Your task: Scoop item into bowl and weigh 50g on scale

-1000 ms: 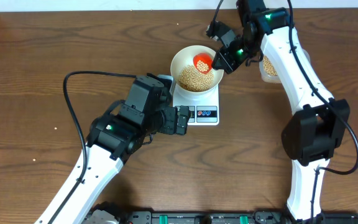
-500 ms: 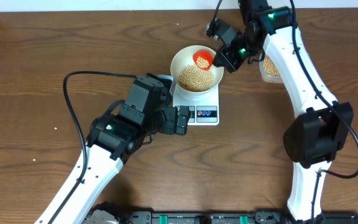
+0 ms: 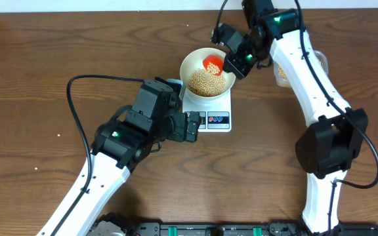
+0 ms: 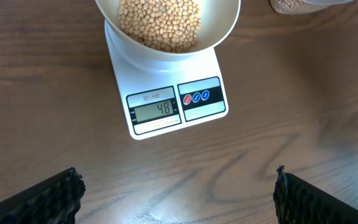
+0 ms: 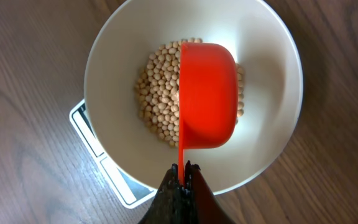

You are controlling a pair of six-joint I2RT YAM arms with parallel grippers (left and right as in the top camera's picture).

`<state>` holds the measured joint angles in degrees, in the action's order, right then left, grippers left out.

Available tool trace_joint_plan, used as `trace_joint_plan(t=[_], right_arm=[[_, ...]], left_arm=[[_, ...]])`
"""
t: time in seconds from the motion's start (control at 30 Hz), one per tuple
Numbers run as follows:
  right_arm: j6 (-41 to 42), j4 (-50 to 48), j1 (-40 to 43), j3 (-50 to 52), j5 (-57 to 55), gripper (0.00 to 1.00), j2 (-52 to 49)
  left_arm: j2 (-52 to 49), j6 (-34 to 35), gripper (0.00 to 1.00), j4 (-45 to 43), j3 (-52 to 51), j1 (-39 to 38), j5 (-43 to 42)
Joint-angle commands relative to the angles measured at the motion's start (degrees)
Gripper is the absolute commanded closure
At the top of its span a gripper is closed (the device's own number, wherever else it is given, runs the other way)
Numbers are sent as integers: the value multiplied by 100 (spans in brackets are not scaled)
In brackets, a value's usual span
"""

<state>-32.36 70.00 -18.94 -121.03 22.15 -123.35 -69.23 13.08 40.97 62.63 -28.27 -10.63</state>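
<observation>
Pinching a glossy orange scoop (image 5: 207, 93), the right hand (image 5: 184, 171) hangs over round beans (image 5: 157, 93) in the smooth bowl (image 5: 272, 56). The left hand (image 4: 178, 186) gapes wide, seemingly empty.

Brown wood-grain table (image 3: 31, 65), evenly lit.

Even bright light, soft shadows (corners perhaps blurred)

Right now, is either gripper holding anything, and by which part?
The right gripper pinches the red scoop by the end of its thin handle, cup over the bowl. The left gripper stands open, holding nothing.
</observation>
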Motion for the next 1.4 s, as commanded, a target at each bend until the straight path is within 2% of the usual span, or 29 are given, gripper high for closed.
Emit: trace_joint_plan(t=[0.0,0.23,0.57,1.37], right_arm=[[-92,-4,-24,-118,-125,99,227],[-42,-81,-24,-118,-168,99,304],[568,-166,79,-118,328,99,308],[704,157,1423,-118,3407,99,308]], left_arm=[[-13,-55,0,22,98,20,-31],[-13,-55,0,20,98,17,-31],[-13,-55,0,20,98,17,-31],[-13,-55,0,20,98,20,-31]])
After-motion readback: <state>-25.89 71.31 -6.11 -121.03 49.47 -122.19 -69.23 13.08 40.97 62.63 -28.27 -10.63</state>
